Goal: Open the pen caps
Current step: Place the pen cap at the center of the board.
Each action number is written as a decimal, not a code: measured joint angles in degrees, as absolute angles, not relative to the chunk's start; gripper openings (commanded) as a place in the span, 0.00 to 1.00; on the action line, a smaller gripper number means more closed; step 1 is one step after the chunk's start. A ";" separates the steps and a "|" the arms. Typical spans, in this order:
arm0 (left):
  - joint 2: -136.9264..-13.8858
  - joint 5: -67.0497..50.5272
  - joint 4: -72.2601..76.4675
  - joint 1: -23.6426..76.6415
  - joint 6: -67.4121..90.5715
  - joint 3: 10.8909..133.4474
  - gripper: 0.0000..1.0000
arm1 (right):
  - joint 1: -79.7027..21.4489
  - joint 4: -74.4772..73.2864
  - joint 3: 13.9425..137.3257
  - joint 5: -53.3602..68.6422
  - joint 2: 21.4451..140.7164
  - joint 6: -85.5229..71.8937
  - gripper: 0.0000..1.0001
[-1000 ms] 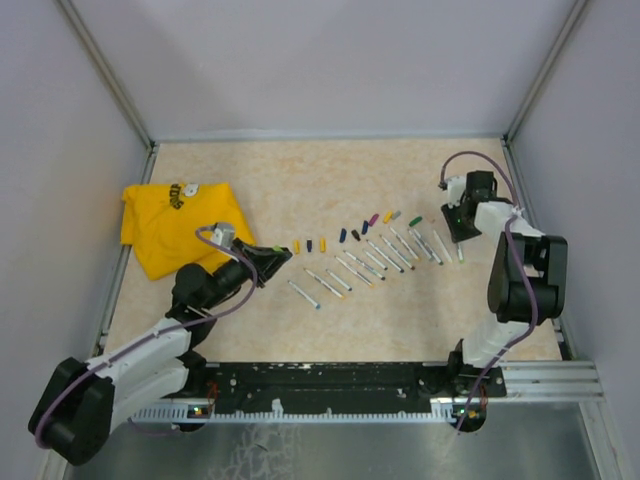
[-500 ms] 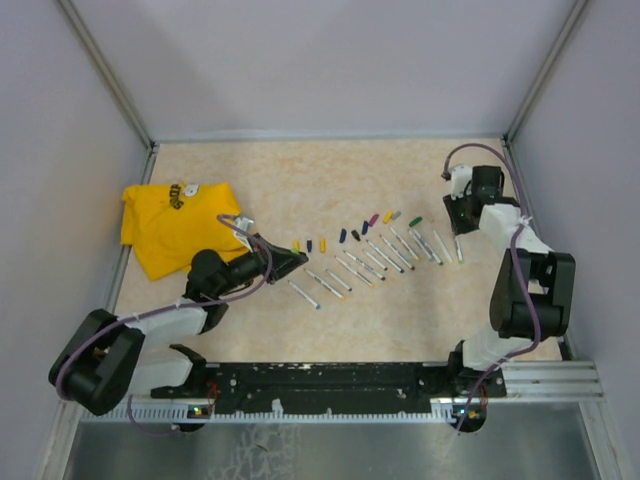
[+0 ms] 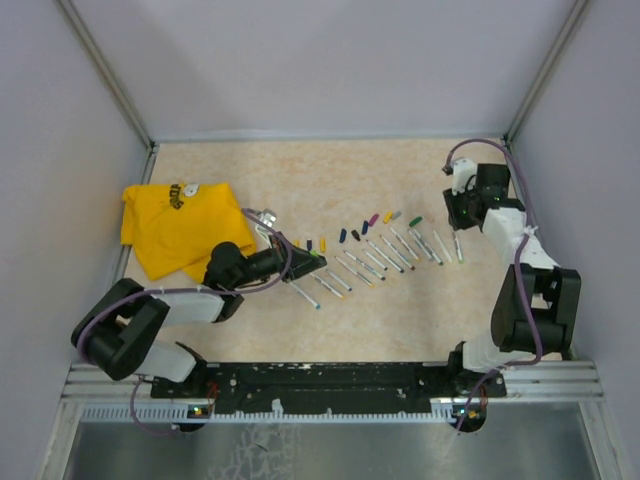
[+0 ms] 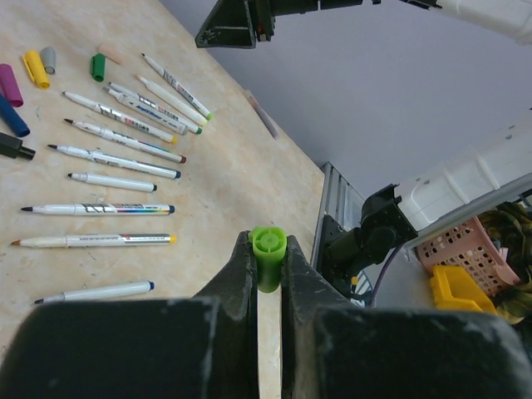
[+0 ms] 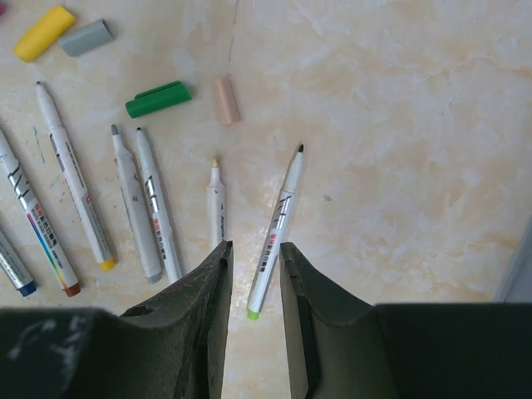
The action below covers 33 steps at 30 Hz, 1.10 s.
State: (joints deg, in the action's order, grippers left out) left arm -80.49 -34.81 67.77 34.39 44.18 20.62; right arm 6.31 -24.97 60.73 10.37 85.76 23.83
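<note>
My left gripper (image 4: pixel 268 259) is shut on a light green pen cap (image 4: pixel 268 249), held end-on above the table; from above it (image 3: pixel 306 262) sits at the left end of the cap row. Loose pen caps (image 3: pixel 345 236) lie in a slanted line: yellow (image 4: pixel 35 68), grey (image 4: pixel 48 58), green (image 4: pixel 97 66), magenta and blue. Uncapped white pens (image 3: pixel 372 262) lie beside them. My right gripper (image 5: pixel 253 249) is open and holds nothing. It hangs over a pen with a light green end (image 5: pixel 278 218), at the right end of the row (image 3: pixel 460 212).
A yellow cloth (image 3: pixel 175 228) lies at the left of the table. Grey walls close in the far and side edges. A black rail (image 3: pixel 340 378) runs along the near edge. A pink basket (image 4: pixel 465 249) stands beyond the table edge.
My left arm has swung right, carrying the green cap to the left end of the cap row. My right gripper has drawn back a little toward the far wall.
</note>
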 measured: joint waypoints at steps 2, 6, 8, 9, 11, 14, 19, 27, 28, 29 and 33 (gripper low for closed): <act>-81.56 -34.83 68.23 35.05 44.21 21.15 0.00 | 6.31 -24.93 60.62 11.03 85.47 23.83 0.30; -83.00 -34.98 68.53 35.66 44.21 21.65 0.00 | 6.37 -24.91 60.36 11.20 85.14 23.83 0.34; -83.42 -35.05 68.62 35.75 44.21 21.69 0.00 | 7.27 -24.93 60.36 10.76 85.10 23.77 0.34; -83.55 -35.05 68.62 35.75 44.21 21.69 0.00 | 8.69 -24.97 60.36 11.18 85.08 23.75 0.34; -83.77 -35.09 68.62 35.75 44.21 21.69 0.00 | 13.82 -25.85 60.36 12.23 84.64 23.86 0.32; -83.85 -35.42 68.62 35.75 44.18 21.69 0.00 | 25.30 -26.41 59.68 12.36 83.05 25.91 0.28; -84.23 -35.94 68.77 35.75 44.05 21.71 0.00 | 37.80 -23.68 51.09 3.36 77.91 32.58 0.17; -85.76 -37.36 71.09 35.77 44.73 21.71 0.00 | 42.00 -23.18 43.05 -0.45 77.58 40.60 0.11; -85.76 -37.45 71.18 35.77 44.75 21.71 0.00 | 42.68 -23.03 43.05 -0.32 77.80 40.97 0.12; -85.71 -37.54 71.16 35.77 44.73 21.71 0.00 | 43.35 -23.14 43.05 0.19 77.87 41.23 0.13; -85.52 -37.54 71.09 35.75 44.53 21.54 0.00 | 45.43 -23.44 43.07 3.44 77.87 41.45 0.18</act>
State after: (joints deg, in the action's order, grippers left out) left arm -85.52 -37.54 71.09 35.75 44.53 21.54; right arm 45.43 -23.44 43.07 3.44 77.87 41.45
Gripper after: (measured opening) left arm 0.074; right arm 0.159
